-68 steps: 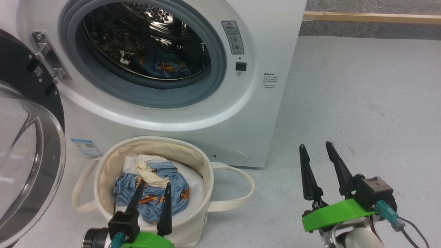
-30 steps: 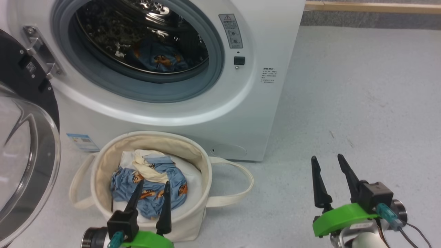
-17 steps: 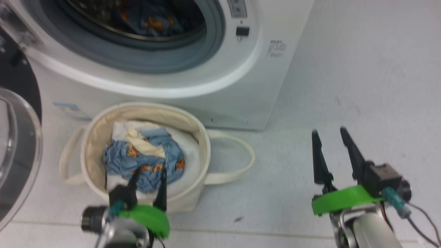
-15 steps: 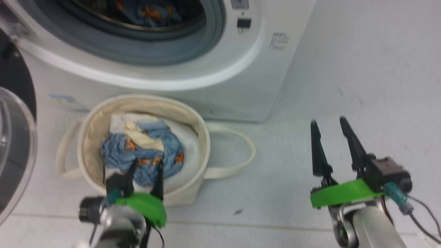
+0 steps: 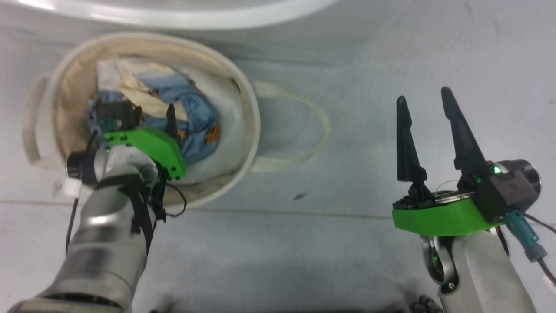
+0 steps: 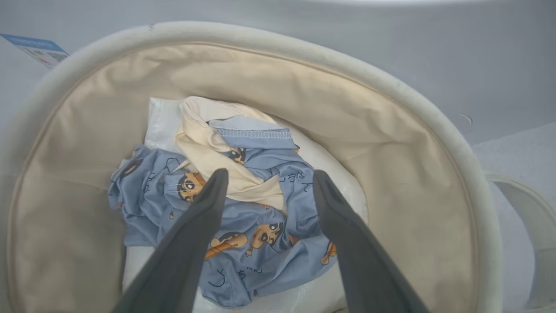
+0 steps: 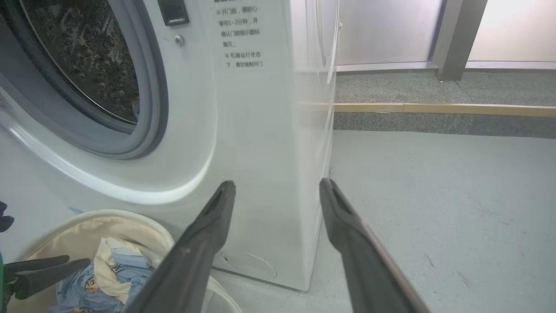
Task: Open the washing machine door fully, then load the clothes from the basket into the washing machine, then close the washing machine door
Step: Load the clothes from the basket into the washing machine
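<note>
**Head view.** The left gripper (image 5: 147,116) is hanging inside the basket (image 5: 248,104), directly over the clothes (image 5: 200,114). The right gripper (image 5: 423,95) is hovering above bare floor (image 5: 304,243), well apart from the basket, so the left arm is the nearer one. The basket is standing just in front of the washer (image 5: 182,17).

**Left wrist view.** The fingers (image 6: 191,234) are standing wide apart and gripping nothing. The crumpled blue bundle is lying straight ahead of the tips on white padding (image 6: 163,119), its longer spread running across the gap and past the finger at that view's left. Whether the tips are touching cloth cannot be told. The pick is probably calling for a straight advance and a closing of the fingers.

**Right wrist view.** The right fingers (image 7: 195,243) are likewise spread and empty, pointing at the washer's corner. The drum (image 7: 87,65) is showing through the open mouth at the left, with the basket sitting below it.
</note>
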You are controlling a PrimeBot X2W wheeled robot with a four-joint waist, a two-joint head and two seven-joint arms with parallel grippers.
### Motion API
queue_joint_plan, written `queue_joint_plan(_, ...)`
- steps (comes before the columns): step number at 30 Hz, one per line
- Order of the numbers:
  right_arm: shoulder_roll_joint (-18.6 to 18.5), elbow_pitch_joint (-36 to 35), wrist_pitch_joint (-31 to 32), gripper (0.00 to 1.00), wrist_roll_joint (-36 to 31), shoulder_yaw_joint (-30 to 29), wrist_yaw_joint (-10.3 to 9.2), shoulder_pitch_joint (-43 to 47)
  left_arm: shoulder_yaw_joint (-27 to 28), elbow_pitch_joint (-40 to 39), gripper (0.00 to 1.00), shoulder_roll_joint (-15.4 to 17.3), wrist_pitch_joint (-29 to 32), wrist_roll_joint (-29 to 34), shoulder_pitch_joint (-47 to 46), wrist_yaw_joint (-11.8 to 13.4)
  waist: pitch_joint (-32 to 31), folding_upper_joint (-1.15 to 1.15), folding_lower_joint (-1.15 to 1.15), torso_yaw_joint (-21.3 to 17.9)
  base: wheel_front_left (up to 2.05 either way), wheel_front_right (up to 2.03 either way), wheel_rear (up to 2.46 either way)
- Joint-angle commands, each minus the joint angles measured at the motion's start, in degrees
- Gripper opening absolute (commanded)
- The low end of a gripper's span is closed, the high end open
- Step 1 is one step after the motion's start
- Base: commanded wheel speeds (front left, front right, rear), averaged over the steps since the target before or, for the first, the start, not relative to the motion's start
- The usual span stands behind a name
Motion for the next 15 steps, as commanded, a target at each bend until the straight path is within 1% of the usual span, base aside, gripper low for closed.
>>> queue_joint_plan(1,-0.1,-2.4,-0.7,1.00,-0.5,1.3,0.03,0.6,1.4,-0.1,1.00,1.5,0.4,-0.3,0.2,0.4,4.6,0.00,-0.02,-0.3,0.00,0.00,0.00)
queue_joint_plan(5,-0.3,-4.0,-0.7,1.00,-0.7,1.3,0.03,0.9,1.5,0.9,1.00,2.2,2.3,-0.6,-3.3,1.4,7.9,0.00,-0.02,-1.0,0.00,0.00,0.00)
queue_joint_plan(8,-0.3,-4.9,-0.7,1.00,-0.8,1.3,0.03,1.1,1.7,1.3,1.00,2.8,3.2,-1.2,-5.4,1.3,10.1,0.00,-0.02,-1.5,0.00,0.00,0.00)
queue_joint_plan(15,-0.2,-6.0,-0.7,1.00,-0.8,1.4,0.03,2.1,0.9,1.6,1.00,5.1,5.1,-0.6,-8.5,3.7,13.6,0.00,-0.02,-2.8,0.00,0.00,0.00)
